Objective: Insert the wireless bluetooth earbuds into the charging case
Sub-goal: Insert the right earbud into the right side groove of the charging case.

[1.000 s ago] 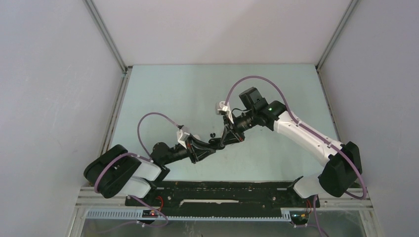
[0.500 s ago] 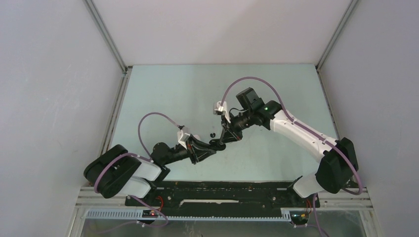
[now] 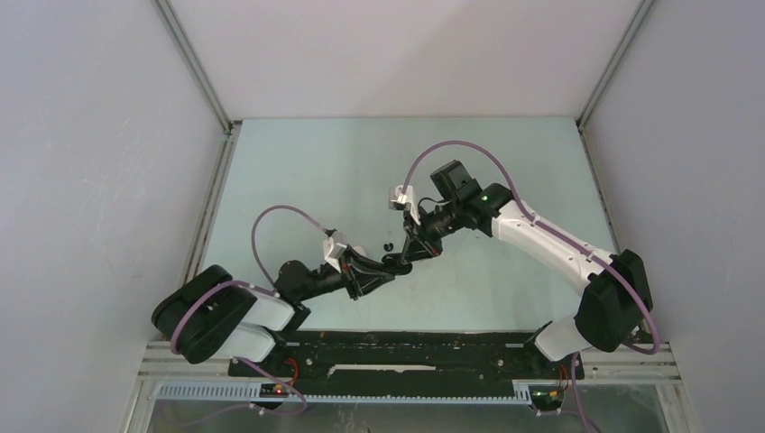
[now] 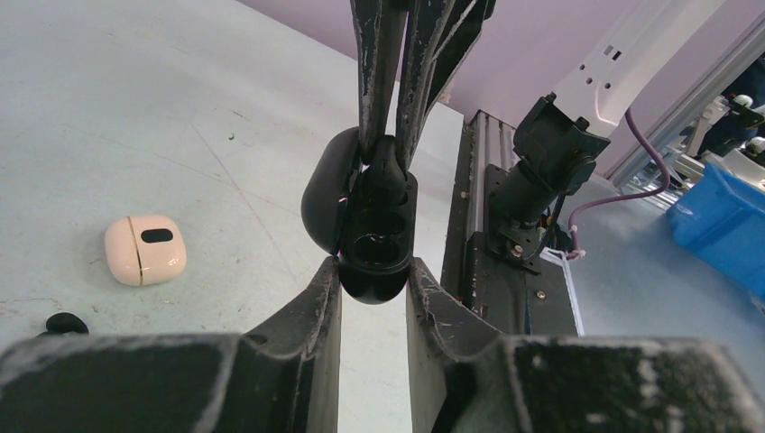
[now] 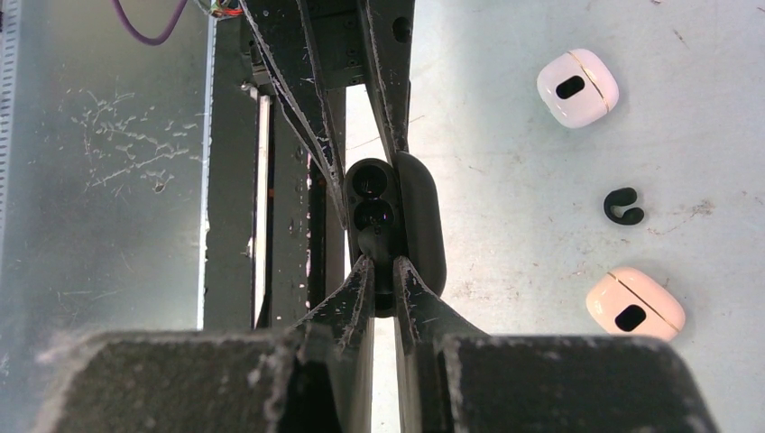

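A black charging case (image 4: pixel 377 239) hangs open above the table, its lid (image 5: pixel 420 225) swung aside and two round wells (image 5: pixel 373 198) showing. My left gripper (image 4: pixel 373 266) is shut on the case's near end. My right gripper (image 5: pixel 381 263) comes in from the opposite side and is shut on a small black piece, apparently a black earbud (image 4: pixel 386 167), pressed at the case's other end. In the top view both grippers meet mid-table at the case (image 3: pixel 397 262). Another black C-shaped earbud (image 5: pixel 623 206) lies loose on the table.
A white closed case (image 5: pixel 577 87) and a beige closed case (image 5: pixel 634 304) lie on the table beside the loose earbud. The left wrist view also shows the beige case (image 4: pixel 144 250). The black base rail (image 3: pixel 406 347) runs along the near edge.
The right arm shifted slightly left toward the case during the first half second. Since then both arms hold still, and both grips are unchanged.
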Robot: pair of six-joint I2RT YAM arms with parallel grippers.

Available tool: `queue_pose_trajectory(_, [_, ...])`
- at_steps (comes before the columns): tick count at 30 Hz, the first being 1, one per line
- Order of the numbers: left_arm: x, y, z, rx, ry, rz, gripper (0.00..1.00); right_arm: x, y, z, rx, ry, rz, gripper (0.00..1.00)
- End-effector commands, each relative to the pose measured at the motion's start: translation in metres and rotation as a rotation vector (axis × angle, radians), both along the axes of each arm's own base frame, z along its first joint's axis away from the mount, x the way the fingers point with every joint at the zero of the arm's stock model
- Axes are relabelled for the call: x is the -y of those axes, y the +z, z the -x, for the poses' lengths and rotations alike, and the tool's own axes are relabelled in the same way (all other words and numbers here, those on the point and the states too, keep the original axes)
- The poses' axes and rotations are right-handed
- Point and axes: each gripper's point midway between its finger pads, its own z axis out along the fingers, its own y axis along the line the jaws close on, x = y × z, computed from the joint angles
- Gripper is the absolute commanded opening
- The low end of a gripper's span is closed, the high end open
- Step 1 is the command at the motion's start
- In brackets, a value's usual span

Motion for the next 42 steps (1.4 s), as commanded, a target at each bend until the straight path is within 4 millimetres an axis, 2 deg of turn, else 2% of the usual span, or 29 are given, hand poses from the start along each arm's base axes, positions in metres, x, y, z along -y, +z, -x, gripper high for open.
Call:
queue_pose_trajectory(1, [-0.001,0.030,0.001,0.114,0.007,0.079,0.00,-0.001,0.014,-0.006,0.040,0.000,-0.028,0.02])
queue_pose_trajectory(14, [-0.003,0.028,-0.003,0.112,0.030,0.068,0.00,0.004,0.016,-0.005,0.024,-0.002,-0.030,0.02])
queue_pose_trajectory(23, [-0.005,0.028,-0.006,0.114,0.050,0.063,0.00,0.004,0.018,0.004,-0.008,0.025,-0.044,0.05])
queue_pose_trajectory(26, [-0.004,0.028,-0.005,0.116,0.047,0.064,0.00,0.003,0.015,0.005,-0.014,0.024,-0.033,0.09])
queue_pose_trajectory(30, [-0.004,0.028,-0.005,0.115,0.043,0.066,0.00,0.002,0.014,0.004,-0.006,0.018,-0.024,0.23])
queue_pose_trajectory(37, [-0.004,0.027,-0.005,0.114,0.044,0.064,0.00,0.011,0.041,0.012,0.073,0.029,-0.075,0.37])
queue_pose_trajectory(42, [-0.005,0.027,-0.006,0.115,0.054,0.064,0.00,0.033,0.068,0.014,0.149,-0.003,-0.119,0.39])
